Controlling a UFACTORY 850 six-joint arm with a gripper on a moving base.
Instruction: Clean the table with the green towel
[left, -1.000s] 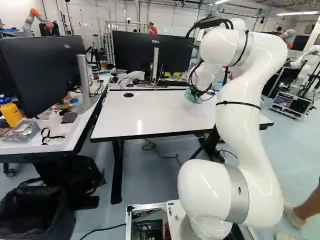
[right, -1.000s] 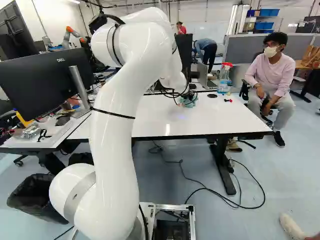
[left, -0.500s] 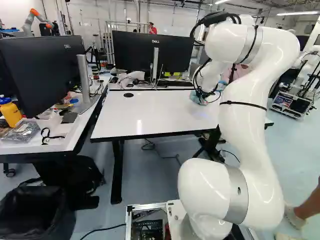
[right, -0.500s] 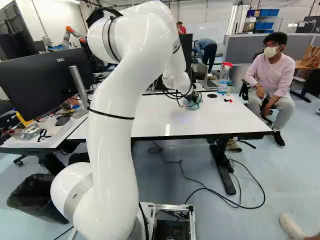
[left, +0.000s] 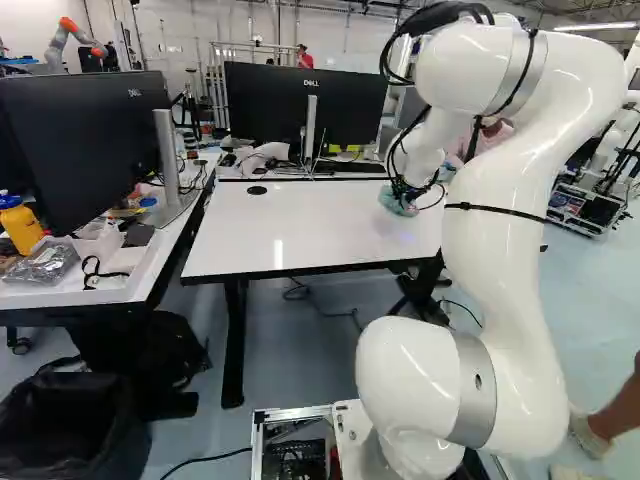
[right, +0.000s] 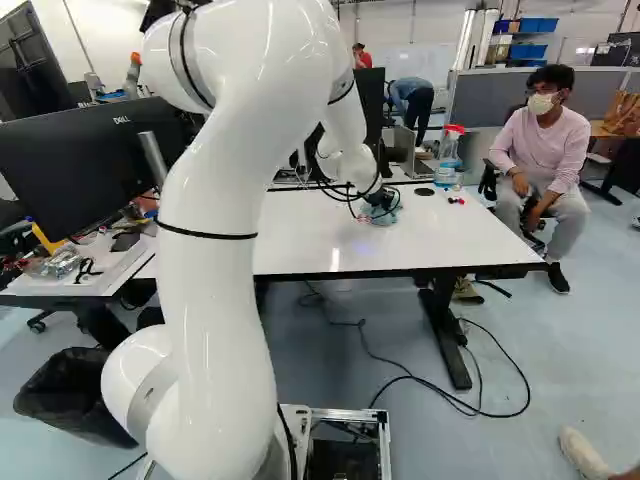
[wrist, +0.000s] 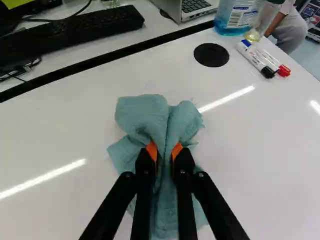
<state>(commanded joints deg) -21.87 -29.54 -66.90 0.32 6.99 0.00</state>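
the green towel (wrist: 142, 117) was held by the gripper (left: 403, 198), its middle pinched into folds between the two orange pads (wrist: 151, 150). by the gripper (wrist: 163, 152) in the wrist view, the fingers were kept narrowly apart, with cloth bunched ahead of them and more of it spread underneath. the towel was laid on the white top of the table (left: 290, 225), toward the far side, and was seen near the arm's (left: 505, 270) end at the right of the left base view.

farther ahead of the gripper, a round black disc (wrist: 211, 55) was seen set in the tabletop. just beside it, two markers (wrist: 257, 60) were placed close together, one capped in black and one in red. near the markers, at the table's far edge, a spray bottle (right: 448, 155) with blue liquid was stood upright. a laptop (wrist: 192, 9) and a black keyboard (wrist: 65, 32) were set on a second surface beyond a dark seam. at the left of the left base view, a yellow bottle (left: 20, 225) was placed on a side table (left: 100, 295), and a black bin (left: 70, 430) was seen on the floor.
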